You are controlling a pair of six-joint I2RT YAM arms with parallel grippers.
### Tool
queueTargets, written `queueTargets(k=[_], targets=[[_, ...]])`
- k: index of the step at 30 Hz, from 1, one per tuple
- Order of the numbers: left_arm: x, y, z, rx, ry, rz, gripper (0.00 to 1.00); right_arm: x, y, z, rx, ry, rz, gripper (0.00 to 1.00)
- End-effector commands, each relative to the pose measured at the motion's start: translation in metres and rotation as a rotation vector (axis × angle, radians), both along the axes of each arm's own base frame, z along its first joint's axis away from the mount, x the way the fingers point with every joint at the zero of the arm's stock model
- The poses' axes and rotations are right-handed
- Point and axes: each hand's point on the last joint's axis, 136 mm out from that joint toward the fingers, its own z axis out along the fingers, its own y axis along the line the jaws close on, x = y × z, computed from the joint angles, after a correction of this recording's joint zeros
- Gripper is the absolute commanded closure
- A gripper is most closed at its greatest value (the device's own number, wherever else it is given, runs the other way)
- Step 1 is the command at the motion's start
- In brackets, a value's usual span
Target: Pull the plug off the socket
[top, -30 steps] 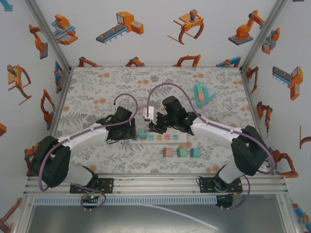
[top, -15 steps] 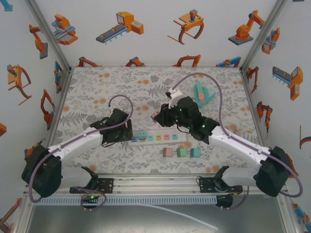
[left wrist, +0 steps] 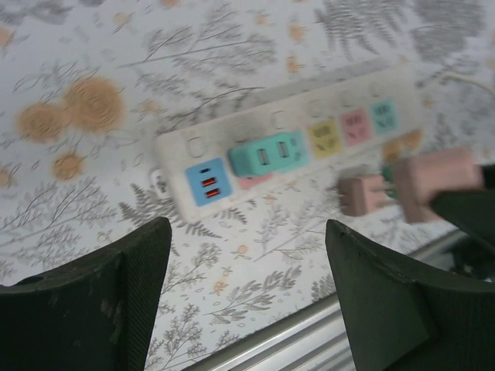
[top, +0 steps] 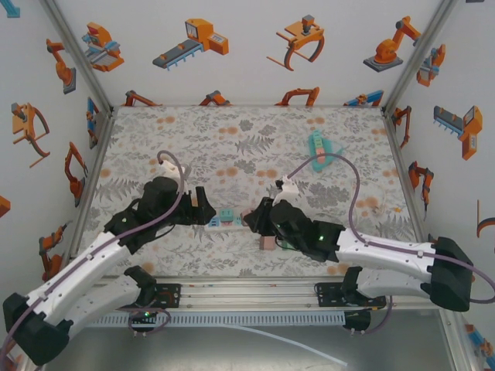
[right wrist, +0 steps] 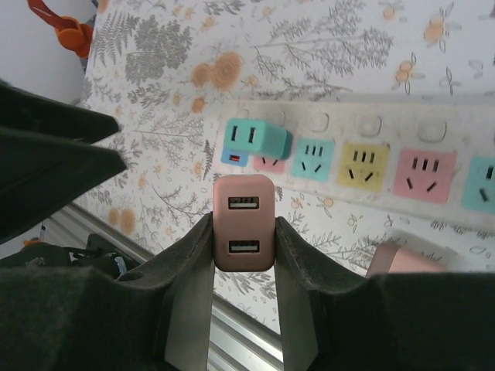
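A: Which step is this?
B: The pull looks done. The right fingers (right wrist: 193, 263) clamp the pink plug (right wrist: 243, 202), clear of the strip (right wrist: 371, 124) at its 12 o'clock.
A: The left fingers (left wrist: 131, 263)?
B: Wide apart, holding nothing, above the strip. Next, likely, the plug goes down onto the surface (right wrist: 325, 46).

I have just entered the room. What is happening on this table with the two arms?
The right gripper is shut on a pink USB plug and holds it clear of the white power strip. The left gripper hangs open above the end of the strip, touching nothing. A teal plug sits plugged into the strip. So the pink plug appears to be out of its socket already.
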Motion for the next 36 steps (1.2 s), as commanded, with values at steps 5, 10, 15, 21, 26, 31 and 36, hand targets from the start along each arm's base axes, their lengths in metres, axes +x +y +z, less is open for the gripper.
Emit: queueTargets(k=[5, 10, 15, 21, 26, 31, 36], targets=[[-0.043, -0.028, 0.036, -0.042, -0.177, -0.317, 0.29, -0.001, 0.012, -0.022, 0.044, 0.031, -0.115, 0.84], [-0.067, -0.043, 0.043, 0.014, -0.268, -0.488, 0.27, -0.007, 0.018, -0.047, -0.016, 0.057, -0.145, 0.82], [-0.100, -0.060, 0.046, 0.087, -0.322, -0.715, 0.21, -0.011, 0.021, -0.071, -0.048, 0.087, -0.169, 0.81], [-0.106, -0.056, 0.044, 0.225, -0.400, -0.786, 0.17, -0.009, 0.014, -0.090, -0.071, 0.091, -0.219, 0.79], [-0.105, -0.057, 0.047, 0.259, -0.441, -0.805, 0.16, -0.009, 0.009, -0.101, -0.038, 0.095, -0.246, 0.78], [-0.107, -0.057, 0.042, 0.264, -0.433, -0.806, 0.15, -0.009, 0.009, -0.108, -0.045, 0.100, -0.248, 0.72], [-0.108, -0.057, 0.037, 0.284, -0.437, -0.805, 0.14, -0.011, 0.009, -0.115, -0.057, 0.114, -0.251, 0.65]])
